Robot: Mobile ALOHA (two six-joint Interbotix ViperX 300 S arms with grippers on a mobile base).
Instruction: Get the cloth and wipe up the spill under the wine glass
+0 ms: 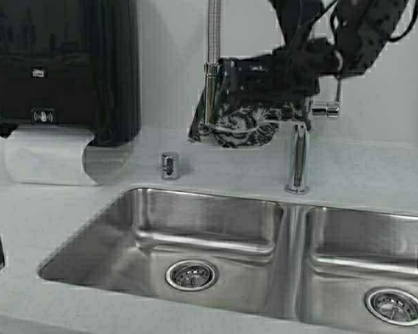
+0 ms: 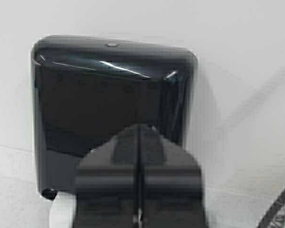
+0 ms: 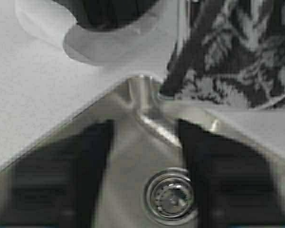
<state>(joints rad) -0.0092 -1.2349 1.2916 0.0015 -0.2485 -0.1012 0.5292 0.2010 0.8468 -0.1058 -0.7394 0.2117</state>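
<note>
The cloth, dark with a white paisley print, hangs bunched over the faucet behind the sink. My right gripper is high at the back right, right against the cloth's upper right side. In the right wrist view the right gripper is open and empty above the left basin, with the cloth hanging beyond one finger. My left gripper is shut and empty, pointing at the black paper towel dispenser. The wine glass and the spill are out of view.
A steel double sink fills the front, with a drain in the left basin. The black dispenser with white paper towel hangs at the back left. A small steel cap stands on the counter. The coiled faucet hose rises behind.
</note>
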